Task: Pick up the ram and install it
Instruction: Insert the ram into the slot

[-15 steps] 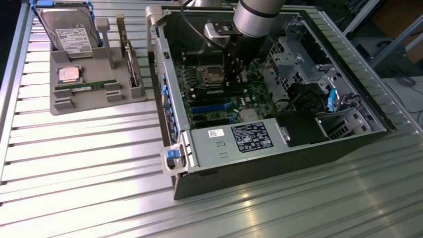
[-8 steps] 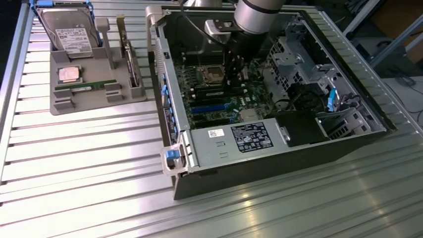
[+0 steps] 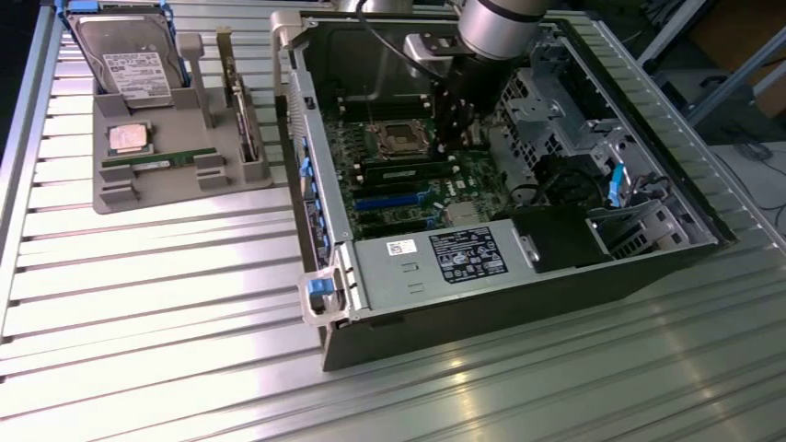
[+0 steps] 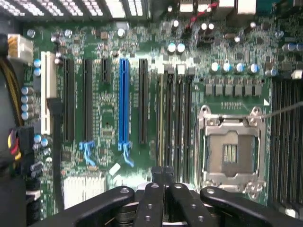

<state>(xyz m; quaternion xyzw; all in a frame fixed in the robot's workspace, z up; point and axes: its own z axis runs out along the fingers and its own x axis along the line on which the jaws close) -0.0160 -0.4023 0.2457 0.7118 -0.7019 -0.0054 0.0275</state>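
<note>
1. The long, thin green ram stick (image 3: 157, 162) lies flat in the grey moulded parts tray (image 3: 123, 198), along the tray's middle, between small grey holding blocks; its surface carries a row of small dark chips.
2. A second stick (image 3: 406, 171), dark and narrow, appears already seated in a slot on the green motherboard (image 3: 406, 198), just beside the open metal CPU socket (image 3: 399, 138) (whether it is the same kind of stick cannot be told for sure).
3. The tray sits on the ribbed aluminium table (image 3: 147, 304), near its far corner on the exterior view's left, beside the open grey computer case (image 3: 368, 322).
4. Also in the tray: a square silver CPU chip (image 3: 128, 136), a hard drive with a white label (image 3: 129, 64) standing at the far end, and a tall expansion card (image 3: 243, 120) on edge.
5. The black robot gripper (image 4: 164, 177) hangs inside the case above the motherboard, near the memory slots; its fingers (image 4: 156, 176) are pressed together with nothing between them.
</note>
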